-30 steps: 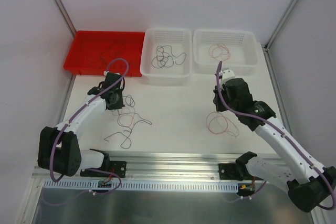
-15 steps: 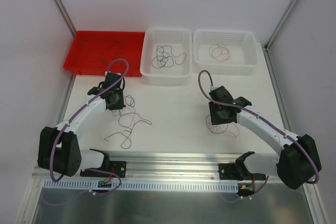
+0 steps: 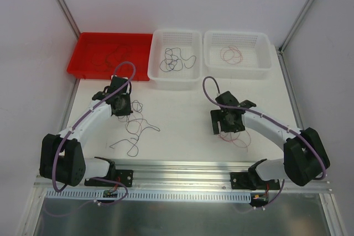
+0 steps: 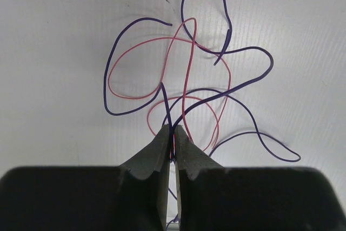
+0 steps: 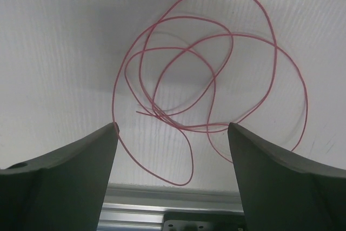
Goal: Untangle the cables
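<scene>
A tangle of thin purple and red cables (image 4: 185, 79) lies on the white table, also seen from above as a loose curly heap of cables (image 3: 135, 128). My left gripper (image 4: 173, 133) is shut on a red and a purple strand at the tangle's near end; from above the left gripper (image 3: 120, 106) sits at the heap's far edge. A separate red cable (image 5: 162, 116) lies coiled on the table. My right gripper (image 5: 172, 125) hangs open just over its near loops, with nothing between the fingers. From above, the right gripper (image 3: 224, 121) is beside the red cable (image 3: 238, 138).
A red tray (image 3: 105, 75) at the back left holds dark strands. The middle white basket (image 3: 174, 81) holds dark cables, and the right white basket (image 3: 238, 72) holds red ones. An aluminium rail (image 3: 182, 167) runs along the near table edge.
The right arm swung down from in front of the right basket to over the red coil, and its jaws opened wide. The left arm stayed put.
</scene>
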`<state>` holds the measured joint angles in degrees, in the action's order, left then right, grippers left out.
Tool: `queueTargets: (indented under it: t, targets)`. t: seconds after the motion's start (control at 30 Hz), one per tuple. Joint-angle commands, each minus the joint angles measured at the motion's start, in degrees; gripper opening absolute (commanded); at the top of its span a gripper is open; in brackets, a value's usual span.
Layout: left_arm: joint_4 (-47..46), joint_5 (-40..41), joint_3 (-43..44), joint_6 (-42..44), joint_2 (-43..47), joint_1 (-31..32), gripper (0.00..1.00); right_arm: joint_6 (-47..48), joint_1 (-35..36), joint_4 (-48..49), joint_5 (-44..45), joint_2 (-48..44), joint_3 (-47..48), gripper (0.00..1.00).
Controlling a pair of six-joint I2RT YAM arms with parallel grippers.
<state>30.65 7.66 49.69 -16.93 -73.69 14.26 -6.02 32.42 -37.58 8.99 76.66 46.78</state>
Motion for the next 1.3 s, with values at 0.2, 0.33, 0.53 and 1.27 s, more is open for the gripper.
queueTargets:
  t: [0.2,0.33,0.53,1.27]
  targets:
    - [0.63,-0.98,-0.30,0.84,1.36,0.06,0.06,-1.01,0.01,3.74,-2.75,5.07,-1.17,0.83]
    - [0.63,-1.24,-0.21,0.84,1.18,-0.02,0.06,-1.10,0.18,4.80,-3.02,7.36,-1.35,0.80]
    - [0.63,-1.42,-0.12,0.93,1.01,0.06,0.06,-1.27,0.36,5.77,-3.63,10.61,-1.52,0.59]
    - [0.55,-3.26,-0.03,0.93,0.83,0.06,0.07,7.32,0.19,-9.87,10.25,-4.76,18.85,0.01]
